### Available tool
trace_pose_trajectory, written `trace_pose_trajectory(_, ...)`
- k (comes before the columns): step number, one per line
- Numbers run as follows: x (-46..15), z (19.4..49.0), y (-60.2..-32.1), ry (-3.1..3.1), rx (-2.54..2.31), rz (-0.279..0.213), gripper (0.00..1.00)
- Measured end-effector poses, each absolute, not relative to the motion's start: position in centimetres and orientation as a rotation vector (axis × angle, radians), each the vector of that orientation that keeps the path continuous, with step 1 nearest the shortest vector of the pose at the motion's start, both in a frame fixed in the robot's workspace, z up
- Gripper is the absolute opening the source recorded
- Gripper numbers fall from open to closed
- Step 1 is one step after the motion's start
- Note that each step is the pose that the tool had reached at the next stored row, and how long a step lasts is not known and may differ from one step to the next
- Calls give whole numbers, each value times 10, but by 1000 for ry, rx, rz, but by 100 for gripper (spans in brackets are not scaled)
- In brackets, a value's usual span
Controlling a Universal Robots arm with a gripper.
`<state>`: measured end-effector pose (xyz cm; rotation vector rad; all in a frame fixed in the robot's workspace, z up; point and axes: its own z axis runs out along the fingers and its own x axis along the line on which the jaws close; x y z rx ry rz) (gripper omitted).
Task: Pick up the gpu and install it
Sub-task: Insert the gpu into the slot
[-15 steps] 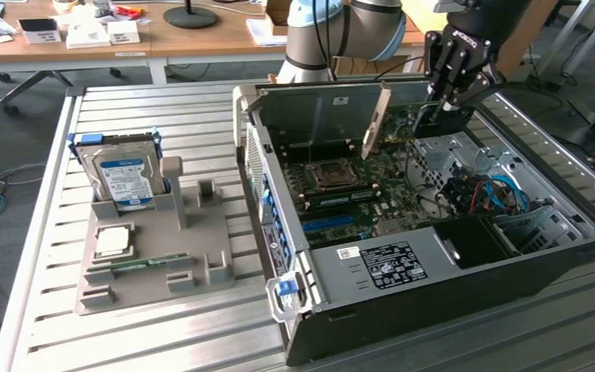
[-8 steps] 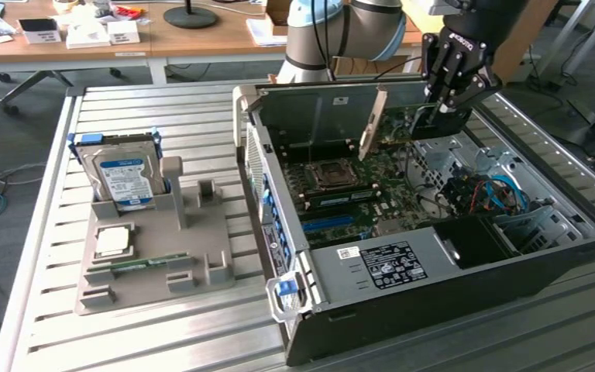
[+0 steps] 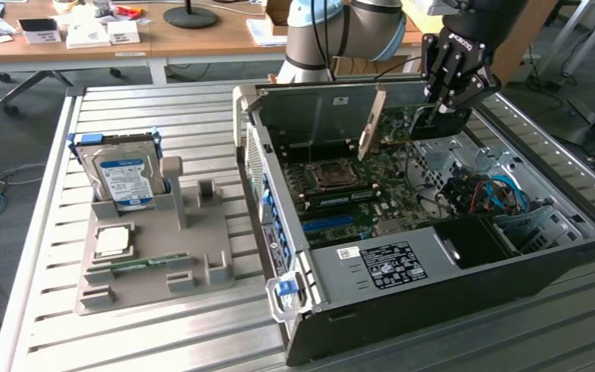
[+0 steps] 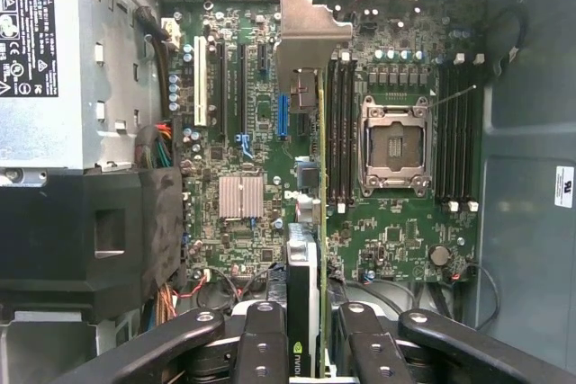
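Big slatted metal table (image 3: 142,116) with an open pc case (image 3: 545,263) lying on its side, green motherboard (image 4: 405,231) facing up with its cpu socket (image 4: 393,146) bare. Over on the exterior view's left there's a grey parts holder (image 3: 199,256) with a hard drive (image 3: 124,177) standing upright in it. The gpu (image 3: 406,128) is up on edge over the board near the back wall of the case, silver bracket end toward that wall, and the gripper (image 3: 448,107) has its fingers pinched on the card from both sides; can't tell if it's touching a slot yet
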<state>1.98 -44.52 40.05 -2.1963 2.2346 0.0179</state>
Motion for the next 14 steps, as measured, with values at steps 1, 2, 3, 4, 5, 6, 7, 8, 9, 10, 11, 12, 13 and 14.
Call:
trace_pose_trajectory(1,20,400,-445,2235,-2196,18,27)
trace_pose_trajectory(2,19,400,-445,2234,-2195,19,27)
trace_pose_trajectory(3,19,400,-445,2233,-2193,22,27)
trace_pose_trajectory(4,18,400,-445,2233,-2192,22,27)
trace_pose_trajectory(5,18,400,-445,2234,-2192,22,27)
trace_pose_trajectory(6,18,400,-445,2235,-2190,22,27)
trace_pose_trajectory(7,18,400,-446,2239,-2186,22,27)
trace_pose_trajectory(8,17,400,-446,2243,-2182,22,27)
trace_pose_trajectory(9,17,399,-446,2247,-2178,22,27)
trace_pose_trajectory(10,17,399,-446,2252,-2173,22,27)
trace_pose_trajectory(11,17,399,-446,2256,-2168,22,27)
trace_pose_trajectory(12,17,399,-446,2260,-2164,22,27)
trace_pose_trajectory(13,17,398,-446,2263,-2160,23,27)
trace_pose_trajectory(14,17,398,-446,2265,-2157,23,27)
